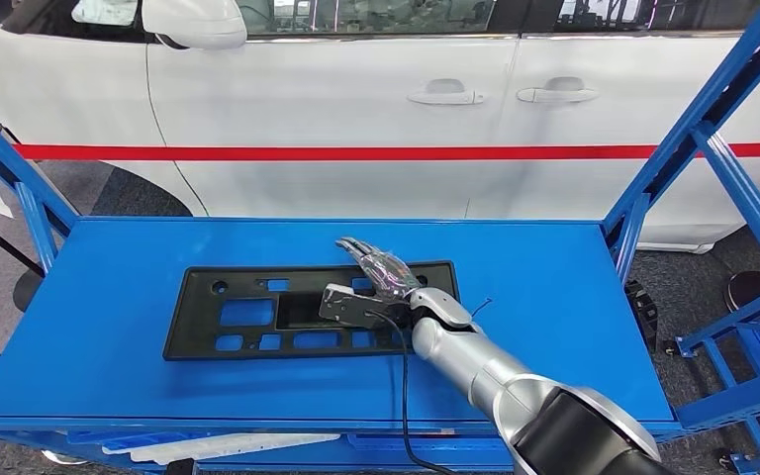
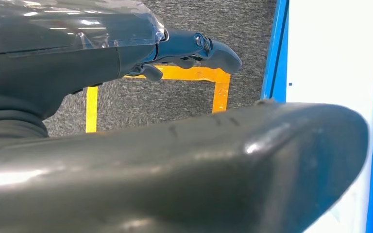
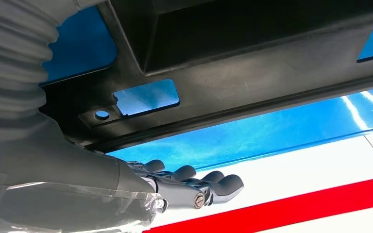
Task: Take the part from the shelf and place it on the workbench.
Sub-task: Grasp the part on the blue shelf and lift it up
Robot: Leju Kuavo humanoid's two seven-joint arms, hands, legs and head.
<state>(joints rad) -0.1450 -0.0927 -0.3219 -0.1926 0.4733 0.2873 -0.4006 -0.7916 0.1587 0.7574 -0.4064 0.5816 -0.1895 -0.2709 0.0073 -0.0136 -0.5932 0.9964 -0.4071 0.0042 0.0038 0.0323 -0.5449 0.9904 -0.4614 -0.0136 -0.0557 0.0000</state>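
The flat black plastic panel (image 1: 307,309) lies long-axis left-right on the blue shelf (image 1: 554,297); the right hand (image 1: 376,282) hovers over its right end, fingers extended, holding nothing.

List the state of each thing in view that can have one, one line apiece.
Black part: lying flat on the blue workbench, not lifted.
Right hand: over the part's right end, fingers extended, gripping nothing.
Left hand: hanging above the floor, fingers loosely extended, holding nothing.
Blue workbench: carries the part.
White car: doors shut.
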